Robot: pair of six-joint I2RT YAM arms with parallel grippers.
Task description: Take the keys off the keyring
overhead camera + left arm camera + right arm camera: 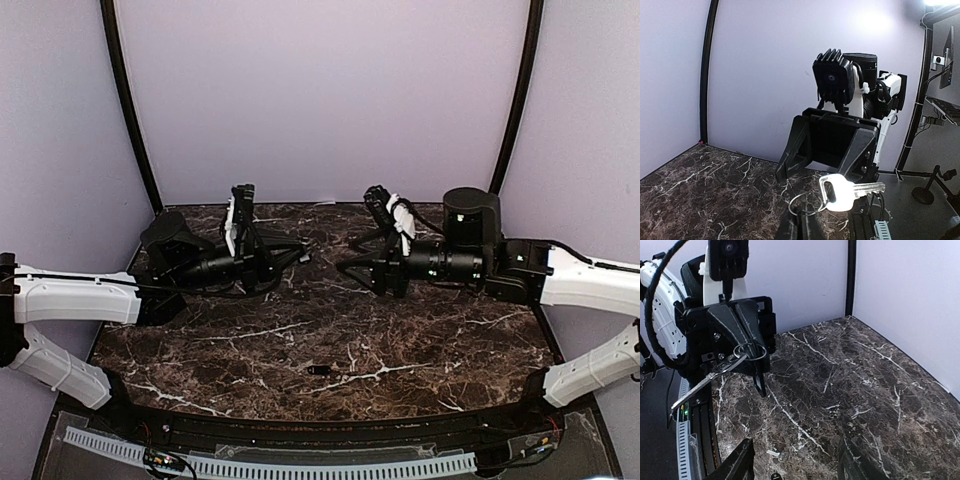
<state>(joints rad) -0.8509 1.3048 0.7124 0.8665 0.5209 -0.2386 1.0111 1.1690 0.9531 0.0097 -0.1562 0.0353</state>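
In the left wrist view my left gripper (802,214) is shut on the thin wire keyring (808,202), held above the table. One silver key (850,192) still hangs on the ring, its blade pointing right. My right gripper (829,145) faces it a short way off, jaws open and holding nothing. The right wrist view shows the keyring (750,351) and hanging key (710,376) in the left gripper (759,382), with my right gripper (795,460) open below. A loose key (773,454) lies on the marble, seen from above as a small dark piece (320,370).
The dark marble table (420,340) has purple walls on three sides. Both arms meet over its far middle, the left gripper (298,258) and the right gripper (348,268) almost tip to tip. A cable track (270,465) runs along the near edge.
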